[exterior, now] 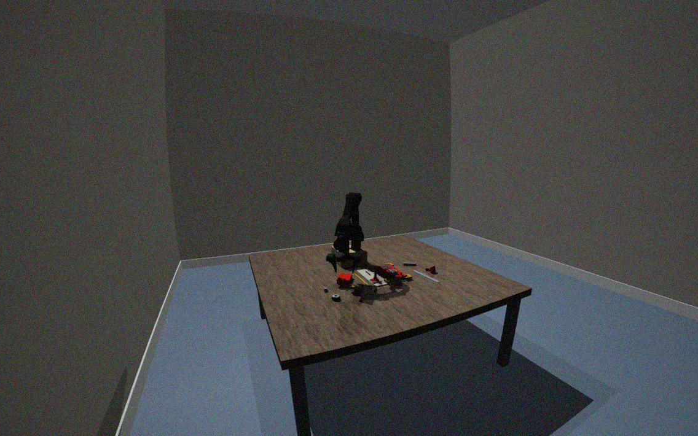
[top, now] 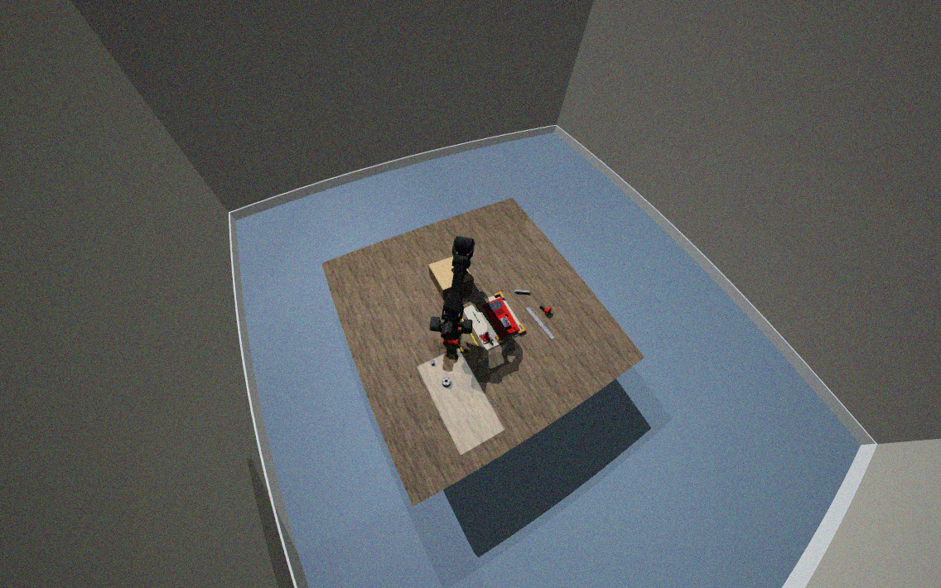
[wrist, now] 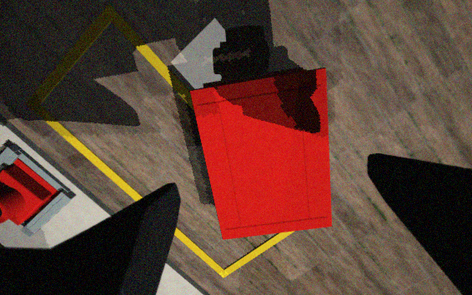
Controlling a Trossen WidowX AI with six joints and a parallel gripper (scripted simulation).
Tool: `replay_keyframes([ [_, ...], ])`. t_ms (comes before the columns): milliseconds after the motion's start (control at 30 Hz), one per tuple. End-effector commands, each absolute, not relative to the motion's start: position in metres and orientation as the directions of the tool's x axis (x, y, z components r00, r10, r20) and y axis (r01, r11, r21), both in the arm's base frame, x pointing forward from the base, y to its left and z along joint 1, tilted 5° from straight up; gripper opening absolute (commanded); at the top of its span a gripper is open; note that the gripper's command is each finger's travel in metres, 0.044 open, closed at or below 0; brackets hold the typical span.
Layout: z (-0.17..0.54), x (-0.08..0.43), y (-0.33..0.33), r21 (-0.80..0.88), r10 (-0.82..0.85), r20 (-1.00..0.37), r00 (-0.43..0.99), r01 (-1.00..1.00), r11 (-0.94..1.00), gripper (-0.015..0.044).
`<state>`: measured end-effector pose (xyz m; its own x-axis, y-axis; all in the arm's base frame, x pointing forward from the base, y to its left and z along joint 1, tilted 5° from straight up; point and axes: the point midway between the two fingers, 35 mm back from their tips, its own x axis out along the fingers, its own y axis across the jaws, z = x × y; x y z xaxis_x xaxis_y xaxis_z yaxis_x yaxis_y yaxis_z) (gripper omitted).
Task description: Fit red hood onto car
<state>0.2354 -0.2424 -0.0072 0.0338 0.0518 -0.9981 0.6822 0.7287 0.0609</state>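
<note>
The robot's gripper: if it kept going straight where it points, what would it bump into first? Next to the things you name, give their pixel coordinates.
Probably the red hood [exterior: 344, 277] [wrist: 266, 158], which shows between the open gripper's [wrist: 273, 171] fingers; depth is unclear, so they might straddle it.
</note>
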Motion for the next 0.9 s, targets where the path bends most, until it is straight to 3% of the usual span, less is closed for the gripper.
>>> replay_keyframes([
  [0, -0.013, 0.234, -0.240, 0.060, 0.057, -0.998, 0.027, 0.685, 0.726, 0.0440],
  [867, -0.030, 0.232, -0.239, 0.060, 0.057, -0.998, 0.027, 0.685, 0.726, 0.0440],
])
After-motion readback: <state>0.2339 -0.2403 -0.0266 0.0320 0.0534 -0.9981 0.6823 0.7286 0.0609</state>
